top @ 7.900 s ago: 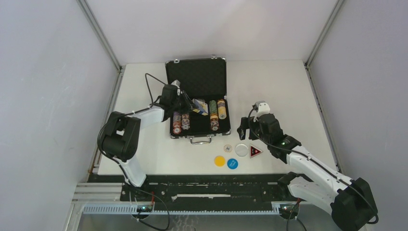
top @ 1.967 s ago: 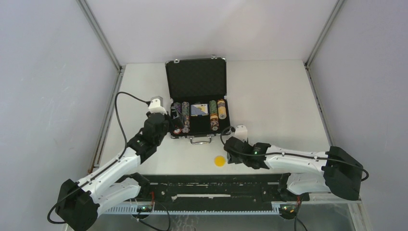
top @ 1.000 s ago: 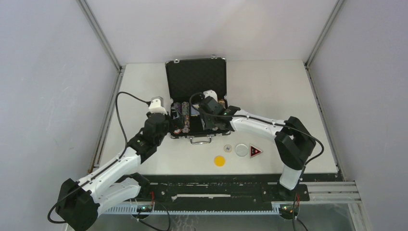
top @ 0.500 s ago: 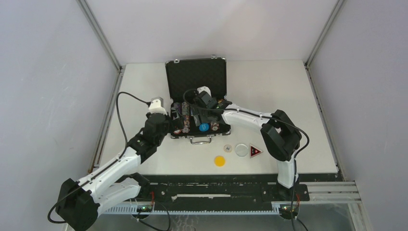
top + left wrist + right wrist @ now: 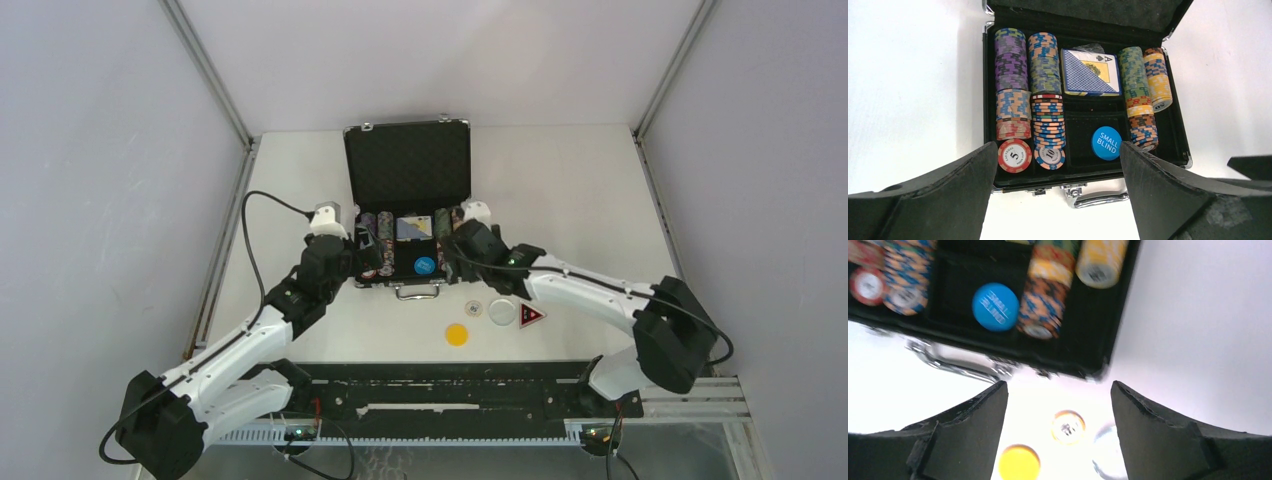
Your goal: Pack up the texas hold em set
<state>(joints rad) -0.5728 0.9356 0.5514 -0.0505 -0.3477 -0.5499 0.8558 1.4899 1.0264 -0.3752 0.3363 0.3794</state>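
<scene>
Okay, small black textured briefcase lies open on the white table, mid-width toward the far edge, lid propped up so I can drop pieces in. Multicoloured poker chip stacks, blue-backed card deck and round blue small-blind button sit in its tray. Left gripper hovers by its near-left corner, jaws spread, empty. Right gripper is over the near-right corner, jaws spread, empty. Round yellow button, small pale button, clear round button and red-black triangle token lie loose just near-side of the metal handle. Nothing blocks them; I'd take those next.
</scene>
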